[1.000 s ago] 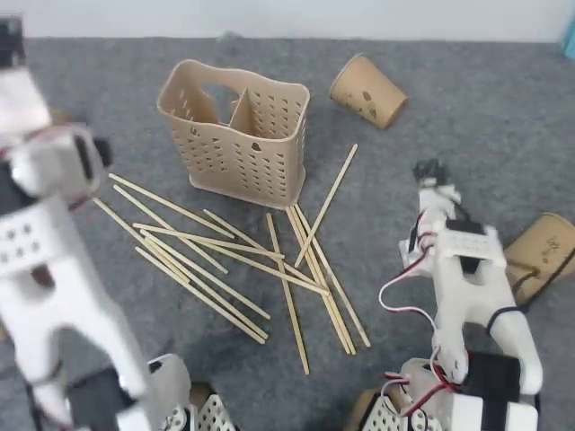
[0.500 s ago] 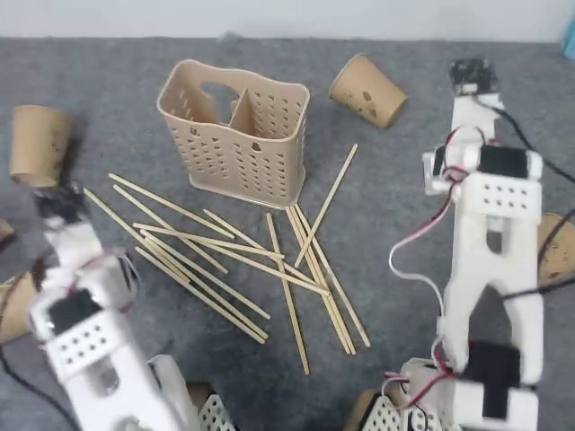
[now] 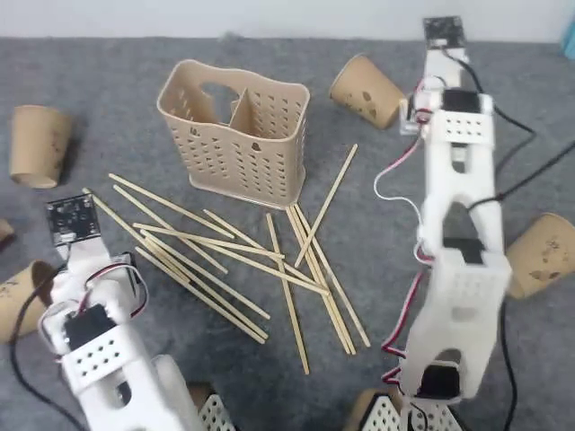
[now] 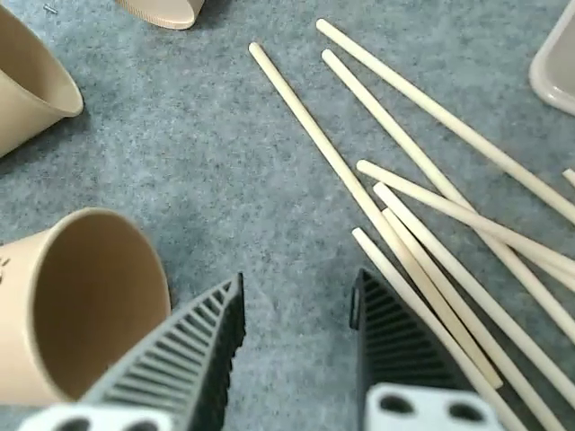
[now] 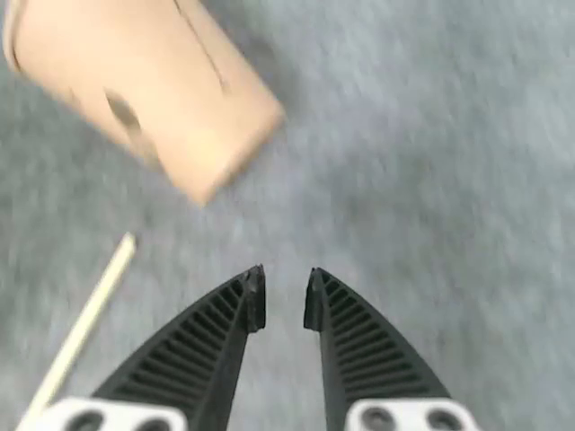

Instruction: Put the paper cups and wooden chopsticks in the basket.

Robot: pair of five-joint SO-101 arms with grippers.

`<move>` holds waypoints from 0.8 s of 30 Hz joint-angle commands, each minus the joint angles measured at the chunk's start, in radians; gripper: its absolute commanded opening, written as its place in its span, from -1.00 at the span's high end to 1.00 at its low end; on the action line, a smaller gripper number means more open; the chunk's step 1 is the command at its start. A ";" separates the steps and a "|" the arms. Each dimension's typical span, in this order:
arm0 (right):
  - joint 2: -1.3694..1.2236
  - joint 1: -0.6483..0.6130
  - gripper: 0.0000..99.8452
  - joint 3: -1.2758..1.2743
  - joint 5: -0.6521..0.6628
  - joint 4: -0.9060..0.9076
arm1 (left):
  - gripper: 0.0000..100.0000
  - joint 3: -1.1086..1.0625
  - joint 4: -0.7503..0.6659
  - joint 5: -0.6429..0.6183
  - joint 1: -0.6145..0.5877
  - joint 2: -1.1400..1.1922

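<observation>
Two grippers hang empty over the grey table. The left gripper has its jaws about half open, with a paper cup lying on its side just beside one jaw and the chopsticks by the other, out past the scatter of sticks in front of the basket. The right gripper has its jaws only a sliver apart, near the tipped cup lying on the basket's opposite side.
</observation>
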State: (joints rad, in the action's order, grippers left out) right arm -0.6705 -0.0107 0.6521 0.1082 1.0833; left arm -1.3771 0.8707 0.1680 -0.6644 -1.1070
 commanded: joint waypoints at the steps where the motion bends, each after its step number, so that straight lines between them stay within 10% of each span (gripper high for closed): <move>1: -0.122 -0.021 0.80 0.259 -0.015 -0.039 | 0.64 0.001 -0.028 0.008 -0.006 -0.025; 24: -0.621 -0.033 0.56 1.023 -0.172 0.108 | 0.64 -0.022 -0.087 0.003 0.029 -0.020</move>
State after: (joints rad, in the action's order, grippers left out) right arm -1.2950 -0.0338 1.6157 -0.0514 1.2275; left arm -1.4016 0.8078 0.1680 -0.6444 -1.1132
